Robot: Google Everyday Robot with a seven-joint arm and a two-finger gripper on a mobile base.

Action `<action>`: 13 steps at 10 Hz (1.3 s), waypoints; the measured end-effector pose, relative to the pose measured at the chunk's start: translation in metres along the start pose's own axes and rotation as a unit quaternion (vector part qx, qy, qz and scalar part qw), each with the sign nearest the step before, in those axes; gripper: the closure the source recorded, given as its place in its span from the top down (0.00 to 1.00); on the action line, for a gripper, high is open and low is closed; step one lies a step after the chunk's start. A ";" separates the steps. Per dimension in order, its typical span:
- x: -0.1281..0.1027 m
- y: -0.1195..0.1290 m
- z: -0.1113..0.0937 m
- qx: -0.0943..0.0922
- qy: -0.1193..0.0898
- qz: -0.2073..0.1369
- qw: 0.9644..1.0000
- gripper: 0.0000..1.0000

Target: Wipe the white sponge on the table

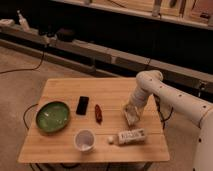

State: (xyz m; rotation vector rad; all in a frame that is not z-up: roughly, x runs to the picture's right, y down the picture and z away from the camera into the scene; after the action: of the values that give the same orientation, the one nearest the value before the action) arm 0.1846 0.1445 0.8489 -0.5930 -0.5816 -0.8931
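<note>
Here, in the camera view, the gripper (133, 111) points down at the right part of the table (65, 87), at the end of the white arm (170, 95). No white sponge can be seen under it, and it is above the table. Whether the gripper is wide, narrow or clamped cannot be told.

The main risk is probably the white tube (131, 136), which lies just in front of the gripper. A wiping stroke toward the near edge could shove it into the white cup (84, 140) or off the table. A stroke to the gripper's left could push the small red object (98, 113). If a later hold is loose, the sponge may stay put while the gripper slides.

Counted: no sponge, one tube, one cup, one red object, one black flat slab (82, 105) and one green plate (52, 103), the farthest from the gripper.
</note>
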 end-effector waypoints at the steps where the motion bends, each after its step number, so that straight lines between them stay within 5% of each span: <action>1: 0.009 0.003 0.002 0.007 0.002 0.005 1.000 0.39; 7: 0.098 0.020 0.001 0.034 0.032 0.024 0.999 0.39; 9: 0.115 -0.003 0.005 0.032 0.028 0.009 0.999 0.39; 13: 0.120 -0.096 0.030 0.012 0.009 -0.074 0.997 0.39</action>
State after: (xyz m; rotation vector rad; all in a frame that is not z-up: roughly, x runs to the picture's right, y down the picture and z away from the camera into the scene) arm 0.1579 0.0536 0.9737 -0.5243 -0.6248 -1.0291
